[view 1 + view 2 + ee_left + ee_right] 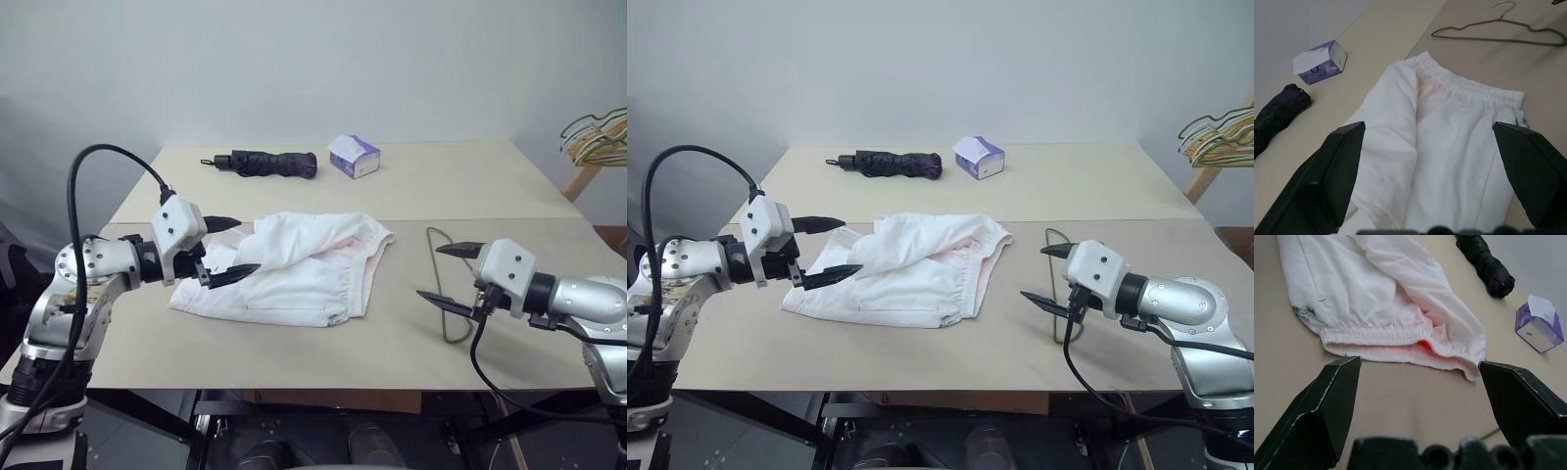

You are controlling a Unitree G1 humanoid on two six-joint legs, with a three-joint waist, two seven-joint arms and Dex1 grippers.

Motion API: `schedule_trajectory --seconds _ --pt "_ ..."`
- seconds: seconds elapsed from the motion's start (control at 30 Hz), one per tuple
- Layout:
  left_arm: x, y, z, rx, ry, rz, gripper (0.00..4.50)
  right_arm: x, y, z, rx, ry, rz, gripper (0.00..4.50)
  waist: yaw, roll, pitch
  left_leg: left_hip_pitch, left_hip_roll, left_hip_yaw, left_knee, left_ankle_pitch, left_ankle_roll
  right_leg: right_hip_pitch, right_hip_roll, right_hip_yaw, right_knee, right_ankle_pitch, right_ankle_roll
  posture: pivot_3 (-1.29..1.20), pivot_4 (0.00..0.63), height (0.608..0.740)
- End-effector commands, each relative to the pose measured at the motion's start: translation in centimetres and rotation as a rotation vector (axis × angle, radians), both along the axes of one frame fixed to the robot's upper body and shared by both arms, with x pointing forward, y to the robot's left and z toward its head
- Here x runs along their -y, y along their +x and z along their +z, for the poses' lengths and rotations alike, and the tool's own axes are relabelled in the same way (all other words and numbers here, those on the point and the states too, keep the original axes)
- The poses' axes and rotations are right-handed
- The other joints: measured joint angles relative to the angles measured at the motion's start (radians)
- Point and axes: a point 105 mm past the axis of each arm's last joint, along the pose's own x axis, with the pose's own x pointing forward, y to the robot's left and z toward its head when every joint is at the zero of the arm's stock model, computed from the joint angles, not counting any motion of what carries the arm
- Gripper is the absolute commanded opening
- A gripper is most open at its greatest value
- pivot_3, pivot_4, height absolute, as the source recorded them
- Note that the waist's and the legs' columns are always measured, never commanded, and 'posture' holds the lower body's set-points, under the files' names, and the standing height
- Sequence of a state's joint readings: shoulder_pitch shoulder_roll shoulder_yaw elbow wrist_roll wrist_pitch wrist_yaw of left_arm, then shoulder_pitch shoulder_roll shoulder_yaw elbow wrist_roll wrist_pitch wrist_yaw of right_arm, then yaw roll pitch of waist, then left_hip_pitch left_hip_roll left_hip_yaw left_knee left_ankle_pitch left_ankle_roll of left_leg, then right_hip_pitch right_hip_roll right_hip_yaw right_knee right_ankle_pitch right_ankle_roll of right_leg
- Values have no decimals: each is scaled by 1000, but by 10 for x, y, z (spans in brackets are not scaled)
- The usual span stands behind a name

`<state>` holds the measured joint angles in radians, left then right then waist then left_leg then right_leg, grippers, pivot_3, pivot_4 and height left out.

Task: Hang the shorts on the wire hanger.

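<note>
The white cloth shorts (294,266) with a gathered elastic waistband lie crumpled near the middle of the pale beige table (460,186), their waistband turned toward the thin dark olive-grey wire hanger (443,284), which lies flat on the table just to their right, apart from the cloth. The left gripper (223,249) hovers over the shorts' left edge with its two black fingers spread wide and nothing between them, and the right gripper (443,275) hangs above the hanger, its fingers equally wide apart and empty. At the table's far side rest a folded dark purple umbrella (266,163) and, close beside it, a small purple-and-white tissue box (354,156).
</note>
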<state>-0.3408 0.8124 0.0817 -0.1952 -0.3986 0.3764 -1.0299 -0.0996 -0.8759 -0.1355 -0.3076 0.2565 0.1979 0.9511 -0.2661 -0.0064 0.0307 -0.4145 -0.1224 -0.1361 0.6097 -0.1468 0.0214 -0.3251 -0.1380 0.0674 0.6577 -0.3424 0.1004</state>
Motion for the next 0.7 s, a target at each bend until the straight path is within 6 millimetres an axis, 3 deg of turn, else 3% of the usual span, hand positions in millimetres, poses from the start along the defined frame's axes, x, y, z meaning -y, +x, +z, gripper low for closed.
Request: schedule_trajectory --seconds 0.03,0.43,0.57,0.7 --pt "2 2 17 42 -57 -11 4500 -2 0 16 65 0 9 4474 0 0 0 0 0 0 0 0 0 0 0 0 0 0 0 -308 0 740" --pt "0 -3 10 43 -5 -9 4500 -17 1 9 104 -37 18 4474 0 0 0 0 0 0 0 0 0 0 0 0 0 0 0 -287 0 740" --pt "1 -6 9 49 6 -17 4500 -42 -5 -18 117 -185 109 4474 1 0 0 0 0 0 0 0 0 0 0 0 0 0 0 -281 0 740" --pt "1 -7 9 54 0 -11 4500 -55 6 -46 203 -407 168 4474 1 0 0 1 0 0 0 0 0 0 0 0 1 0 0 -283 0 740"
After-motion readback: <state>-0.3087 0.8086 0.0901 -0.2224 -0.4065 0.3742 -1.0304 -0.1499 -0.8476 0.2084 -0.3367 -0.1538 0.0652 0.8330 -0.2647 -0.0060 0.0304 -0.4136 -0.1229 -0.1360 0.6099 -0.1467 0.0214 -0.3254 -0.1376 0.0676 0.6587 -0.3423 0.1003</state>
